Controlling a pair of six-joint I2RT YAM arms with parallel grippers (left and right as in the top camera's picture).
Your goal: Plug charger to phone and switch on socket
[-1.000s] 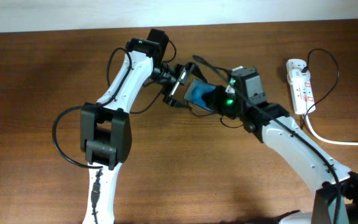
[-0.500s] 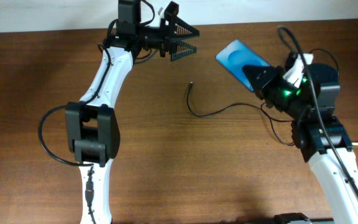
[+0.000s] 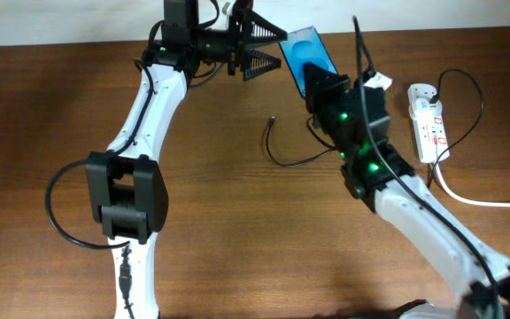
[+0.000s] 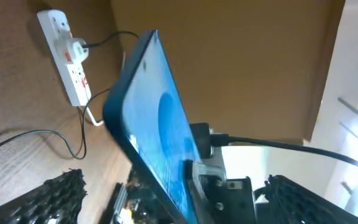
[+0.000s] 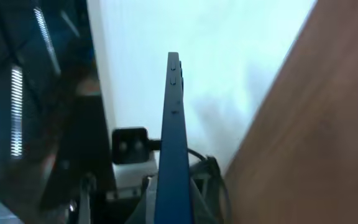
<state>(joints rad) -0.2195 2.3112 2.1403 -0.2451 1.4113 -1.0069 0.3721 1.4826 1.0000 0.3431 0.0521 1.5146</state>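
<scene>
Overhead, the phone's (image 3: 304,55) lower end is hidden inside the right tool (image 3: 320,83), so its charging port cannot be seen. The charger cable (image 3: 283,163) runs from its loose tip under the right arm and on to the power strip. The power strip (image 3: 428,120) lies near the surface's right edge, its switches too small to read. Its white cord (image 3: 481,202) leaves the picture at that edge. In the left wrist view the lower edge cuts off the phone's bottom and most of the left tool (image 3: 277,53). The right wrist view shows the phone edge-on, screen unseen, beside dark blurred shapes.
</scene>
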